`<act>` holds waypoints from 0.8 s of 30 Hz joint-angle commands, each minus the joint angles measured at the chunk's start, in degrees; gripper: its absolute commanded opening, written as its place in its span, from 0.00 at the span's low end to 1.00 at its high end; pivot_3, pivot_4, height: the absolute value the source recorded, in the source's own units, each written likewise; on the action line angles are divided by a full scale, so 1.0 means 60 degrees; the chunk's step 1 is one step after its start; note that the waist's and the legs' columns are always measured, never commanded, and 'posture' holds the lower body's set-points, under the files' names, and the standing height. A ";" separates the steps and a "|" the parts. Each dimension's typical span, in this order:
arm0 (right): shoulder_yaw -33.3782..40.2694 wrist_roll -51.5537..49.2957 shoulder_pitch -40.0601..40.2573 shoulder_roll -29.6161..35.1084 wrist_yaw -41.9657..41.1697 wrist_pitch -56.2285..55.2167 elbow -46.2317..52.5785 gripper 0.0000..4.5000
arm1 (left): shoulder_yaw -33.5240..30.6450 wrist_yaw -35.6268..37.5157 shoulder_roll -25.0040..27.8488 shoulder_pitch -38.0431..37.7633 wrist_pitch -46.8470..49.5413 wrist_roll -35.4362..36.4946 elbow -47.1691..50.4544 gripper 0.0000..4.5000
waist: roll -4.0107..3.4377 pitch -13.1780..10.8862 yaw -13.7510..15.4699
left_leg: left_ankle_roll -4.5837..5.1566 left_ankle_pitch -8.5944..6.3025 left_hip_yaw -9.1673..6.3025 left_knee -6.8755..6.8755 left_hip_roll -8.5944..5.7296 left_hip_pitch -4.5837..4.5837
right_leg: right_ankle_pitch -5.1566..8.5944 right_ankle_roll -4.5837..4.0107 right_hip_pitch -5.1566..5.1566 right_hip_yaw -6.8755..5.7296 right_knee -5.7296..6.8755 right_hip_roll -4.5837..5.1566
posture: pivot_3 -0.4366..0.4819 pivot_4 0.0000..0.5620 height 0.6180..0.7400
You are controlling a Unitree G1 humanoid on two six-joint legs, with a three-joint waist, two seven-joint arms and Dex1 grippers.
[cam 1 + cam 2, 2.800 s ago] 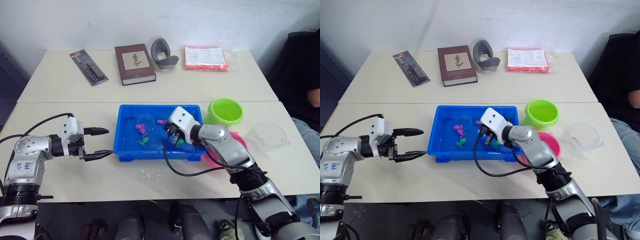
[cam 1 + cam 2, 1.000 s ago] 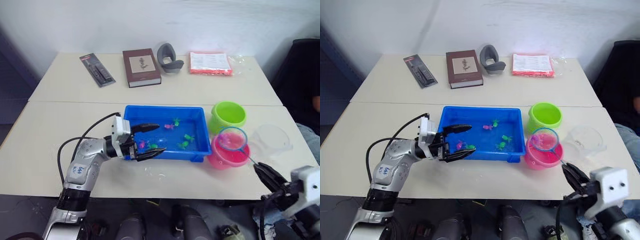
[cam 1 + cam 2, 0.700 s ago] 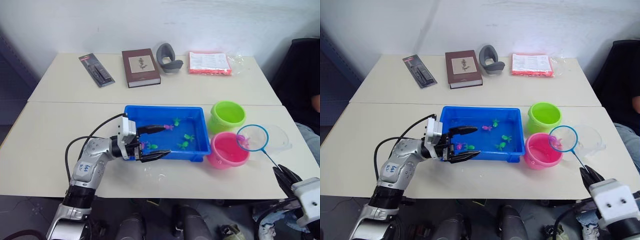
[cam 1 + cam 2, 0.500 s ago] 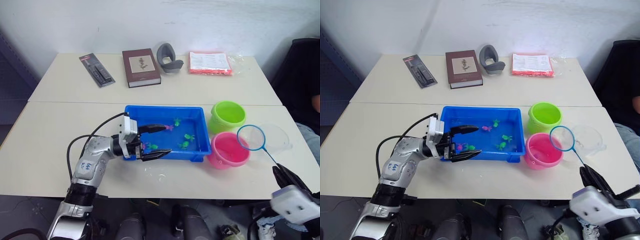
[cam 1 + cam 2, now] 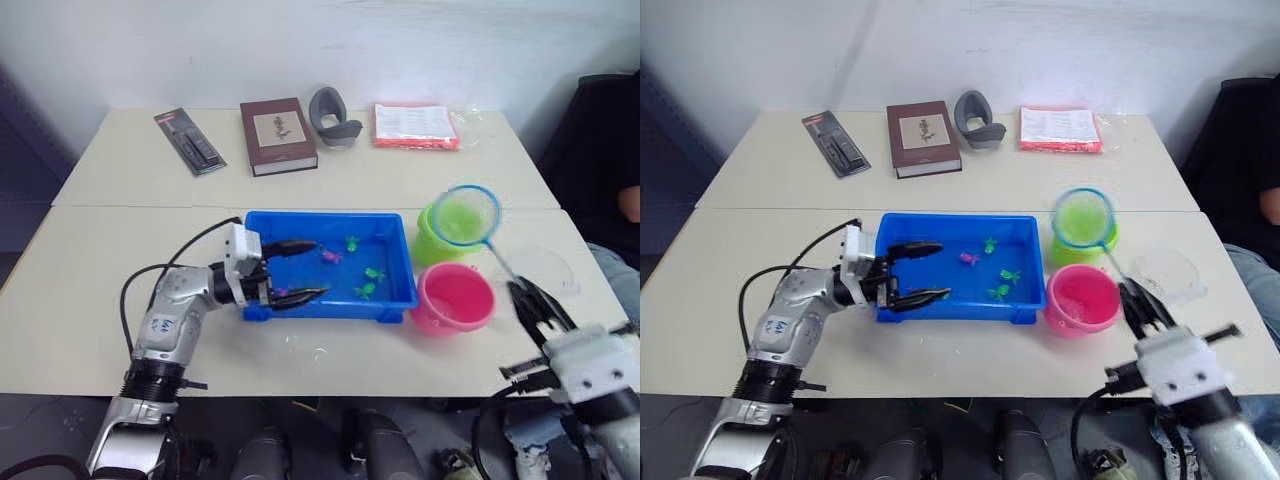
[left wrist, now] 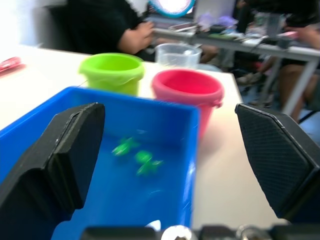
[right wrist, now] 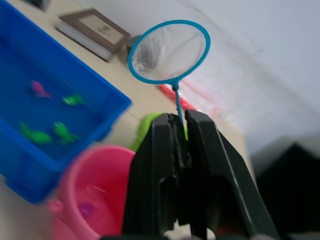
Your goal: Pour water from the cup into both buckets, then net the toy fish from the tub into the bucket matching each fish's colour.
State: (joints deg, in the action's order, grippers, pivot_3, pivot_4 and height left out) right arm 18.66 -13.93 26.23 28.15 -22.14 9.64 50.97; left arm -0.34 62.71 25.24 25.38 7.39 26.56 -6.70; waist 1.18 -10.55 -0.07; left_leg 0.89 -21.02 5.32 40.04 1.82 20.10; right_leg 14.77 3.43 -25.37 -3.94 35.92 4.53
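— Cream tables, pushed together. What sits nearest?

— At the near edge, the right gripper, fingers pinching the thin handle of the small round blue-rimmed net; its hoop hangs over the lime green plastic bucket. The left gripper, fingers spread, reaches over the left end of the shallow bright blue plastic tub.

— And the fish?

— Tiny green and magenta plastic fish lie in the tub's water. The pink plastic bucket stands just right of it, the green one behind. The clear plastic cup sits towards the right edge.

— Farther back?

— A brown book near the far edge.
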 commanded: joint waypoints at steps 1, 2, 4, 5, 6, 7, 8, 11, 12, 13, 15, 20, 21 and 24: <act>-0.0589 -0.2236 -0.1451 0.0766 0.0115 0.3441 0.0425 0.00 | -0.0533 0.0111 0.0461 0.0061 -0.0276 -0.0039 -0.0278 1.00 | 0.0000 0.0000 0.0004 | 0.0003 0.0000 0.0000 0.0001 -0.0002 0.0003 | 0.0000 0.0000 0.0000 -0.0002 0.0000 0.0003 | 0.48 0.27 1.00; -0.0755 -0.2498 -0.2044 0.1016 0.0211 0.4192 0.0295 0.00 | -0.0599 0.0148 0.0584 0.0049 -0.0339 -0.0069 -0.0357 1.00 | 0.0000 0.0000 0.0005 | 0.0009 0.0001 0.0000 0.0002 -0.0005 0.0005 | -0.0001 0.0000 -0.0001 -0.0003 0.0001 0.0011 | 0.48 0.27 1.00; -0.1207 -0.2519 -0.3228 0.1501 0.0269 0.5272 -0.0073 0.00 | -0.0698 0.0195 0.0784 0.0032 -0.0452 -0.0116 -0.0493 1.00 | -0.0001 -0.0001 0.0013 | 0.0014 0.0000 -0.0001 0.0005 -0.0008 0.0008 | -0.0002 0.0001 -0.0002 -0.0007 0.0000 0.0019 | 0.48 0.27 1.00; -0.1560 -0.2236 -0.3920 0.1744 0.0350 0.5652 -0.0360 0.00 | -0.0746 0.0219 0.0870 0.0024 -0.0493 -0.0142 -0.0551 1.00 | 0.0000 -0.0001 0.0025 | 0.0017 0.0000 -0.0002 0.0003 -0.0014 0.0012 | -0.0003 0.0003 -0.0005 -0.0010 0.0000 0.0023 | 0.48 0.27 1.00; -0.1794 -0.2055 -0.4399 0.1908 0.0447 0.5979 -0.0532 0.00 | -0.0770 0.0231 0.0922 0.0012 -0.0527 -0.0156 -0.0584 1.00 | 0.0001 -0.0002 0.0010 | 0.0020 -0.0002 -0.0007 0.0003 -0.0011 0.0015 | -0.0002 0.0002 -0.0004 -0.0020 -0.0008 0.0023 | 0.48 0.27 1.00; -0.2002 -0.1905 -0.4782 0.2062 0.0504 0.6221 -0.0679 0.00 | -0.0772 0.0240 0.0960 0.0001 -0.0566 -0.0174 -0.0600 1.00 | 0.0000 -0.0001 0.0015 | 0.0023 -0.0002 -0.0004 0.0004 -0.0019 0.0021 | -0.0004 0.0005 -0.0009 -0.0029 -0.0010 0.0023 | 0.48 0.27 1.00; -0.2462 -0.1361 -0.5225 0.2369 0.0550 0.6216 -0.1005 0.00 | -0.0796 0.0214 0.0974 -0.0014 -0.0589 -0.0177 -0.0592 1.00 | 0.0001 -0.0002 0.0029 | 0.0027 -0.0004 -0.0002 0.0004 -0.0022 0.0021 | -0.0004 0.0005 -0.0010 -0.0031 -0.0009 0.0026 | 0.48 0.27 1.00; -0.3788 -0.0048 -0.6229 0.2820 0.0369 0.5603 -0.2063 0.00 | -0.0868 0.0127 0.0991 -0.0060 -0.0644 -0.0189 -0.0554 1.00 | 0.0001 -0.0002 0.0038 | -0.0001 0.0012 -0.0003 0.0002 -0.0022 0.0035 | -0.0004 0.0005 -0.0015 -0.0056 -0.0022 0.0022 | 0.48 0.27 1.00; -0.4079 0.0166 -0.6473 0.2793 0.0321 0.5496 -0.2342 0.00 | -0.0878 0.0097 0.0989 -0.0086 -0.0655 -0.0198 -0.0522 1.00 | 0.0001 -0.0002 0.0027 | -0.0003 0.0013 -0.0003 0.0002 -0.0024 0.0040 | -0.0004 0.0006 -0.0015 -0.0061 -0.0028 0.0019 | 0.48 0.27 1.00; -0.4416 0.0429 -0.6763 0.2761 0.0306 0.5494 -0.2626 0.00 | -0.0893 0.0061 0.0984 -0.0119 -0.0646 -0.0197 -0.0485 1.00 | 0.0001 -0.0002 0.0016 | -0.0005 0.0014 0.0002 0.0003 -0.0023 0.0043 | -0.0005 0.0007 -0.0015 -0.0062 -0.0032 0.0016 | 0.48 0.27 1.00; -0.5034 0.0952 -0.7258 0.2713 0.0145 0.5285 -0.3105 0.00 | -0.0900 0.0030 0.0993 -0.0197 -0.0646 -0.0197 -0.0415 1.00 | 0.0001 -0.0002 0.0004 | -0.0004 0.0013 0.0009 0.0003 -0.0025 0.0046 | -0.0010 0.0016 -0.0016 -0.0062 -0.0043 0.0017 | 0.48 0.27 1.00; -0.6160 0.2035 -0.8169 0.2599 -0.0181 0.5119 -0.4011 0.00 | -0.0892 -0.0071 0.1019 -0.0333 -0.0614 -0.0216 -0.0254 1.00 | 0.0001 -0.0002 -0.0010 | -0.0002 0.0013 0.0018 0.0003 -0.0023 0.0048 | -0.0018 0.0029 -0.0016 -0.0069 -0.0052 0.0020 | 0.48 0.27 1.00; -0.6349 0.2285 -0.8333 0.2582 -0.0219 0.5096 -0.4178 0.00 | -0.0891 -0.0095 0.1022 -0.0348 -0.0607 -0.0218 -0.0230 1.00 | 0.0001 -0.0002 -0.0009 | -0.0002 0.0012 0.0018 0.0003 -0.0022 0.0048 | -0.0018 0.0029 -0.0016 -0.0069 -0.0052 0.0021 | 0.48 0.27 1.00; -0.6713 0.2747 -0.8633 0.2622 -0.0571 0.4956 -0.4469 0.00 | -0.0885 -0.0142 0.1039 -0.0383 -0.0565 -0.0205 -0.0143 1.00 | 0.0000 -0.0002 -0.0008 | -0.0004 0.0012 0.0016 0.0003 -0.0018 0.0050 | -0.0018 0.0029 -0.0018 -0.0067 -0.0052 0.0025 | 0.48 0.27 1.00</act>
State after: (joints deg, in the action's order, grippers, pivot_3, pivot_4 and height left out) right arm -21.63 0.56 -24.54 43.60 -24.66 40.82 23.73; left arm -4.69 62.08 30.69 23.32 4.27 25.37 -9.63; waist 1.19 -10.56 -0.12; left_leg 0.86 -20.94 5.42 40.06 1.71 20.40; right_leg 14.67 3.61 -25.48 -4.34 35.61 4.68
